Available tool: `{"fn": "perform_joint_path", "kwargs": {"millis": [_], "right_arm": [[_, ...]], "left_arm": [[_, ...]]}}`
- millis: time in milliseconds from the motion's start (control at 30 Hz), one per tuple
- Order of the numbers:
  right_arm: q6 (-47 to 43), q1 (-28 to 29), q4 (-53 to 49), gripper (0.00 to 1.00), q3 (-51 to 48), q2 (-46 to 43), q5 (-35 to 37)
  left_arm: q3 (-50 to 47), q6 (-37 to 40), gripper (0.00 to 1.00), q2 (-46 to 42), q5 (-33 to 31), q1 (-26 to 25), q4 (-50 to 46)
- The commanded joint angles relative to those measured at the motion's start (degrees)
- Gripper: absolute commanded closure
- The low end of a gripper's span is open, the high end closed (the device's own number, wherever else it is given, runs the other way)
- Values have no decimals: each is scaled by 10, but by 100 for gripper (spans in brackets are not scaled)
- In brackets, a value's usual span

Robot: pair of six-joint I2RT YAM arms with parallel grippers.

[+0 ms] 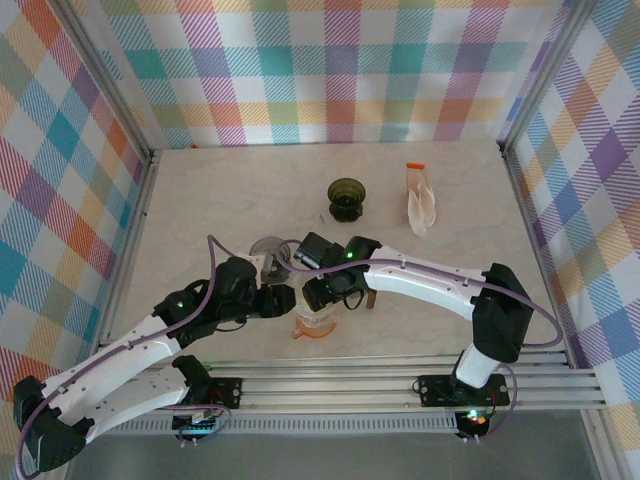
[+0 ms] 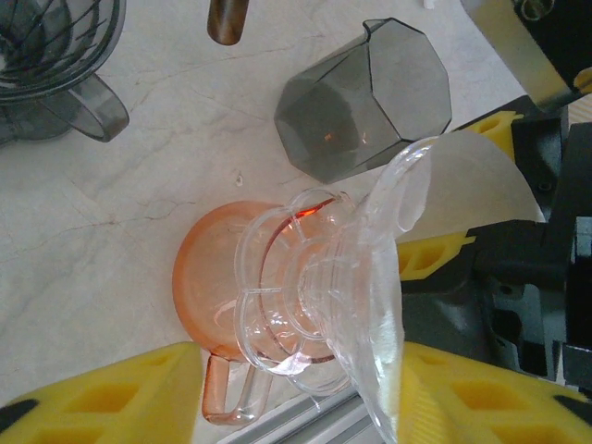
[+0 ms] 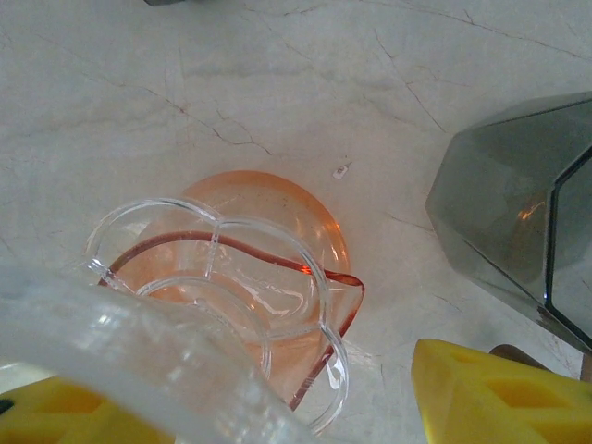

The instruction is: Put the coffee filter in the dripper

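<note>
A clear glass dripper (image 2: 305, 305) sits on an orange glass server (image 2: 208, 277) near the table's front edge (image 1: 315, 322). A white paper coffee filter (image 2: 462, 185) sticks out past the dripper's rim toward my right gripper's yellow pads (image 2: 435, 257). My left gripper (image 2: 296, 398) stands open, with its yellow fingers (image 2: 102, 393) on either side of the dripper. In the right wrist view the dripper's rim (image 3: 139, 351) crosses in front of my right gripper (image 3: 277, 407), which is open with its fingers (image 3: 490, 398) wide apart. Both grippers meet over the server (image 1: 300, 298).
A grey faceted cup (image 2: 365, 102) stands upright just behind the server (image 1: 268, 250). A dark dripper (image 1: 347, 198) stands further back, and a pack of white filters (image 1: 420, 205) lies at the back right. A small brown piece (image 2: 225, 20) lies near the cup.
</note>
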Motion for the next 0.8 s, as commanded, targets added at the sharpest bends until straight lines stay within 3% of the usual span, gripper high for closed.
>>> {"fn": "perform_joint_path", "kwargs": {"millis": [0,500,600,767], "right_arm": [[-4,-2,3,35,-8,8,-4],[0,-2,10,35,-19,26,1],[1,-2,10,35,-19,27,3],[3,-1,12,35,-18,25,4]], "left_arm": [[0,-7,38,-14,10,-4,3],[-9,-12,35,-7,6,-4,18],[-7,-12,28,-15,9,-4,24],[-5,-11,28,-10,9,-4,29]]}}
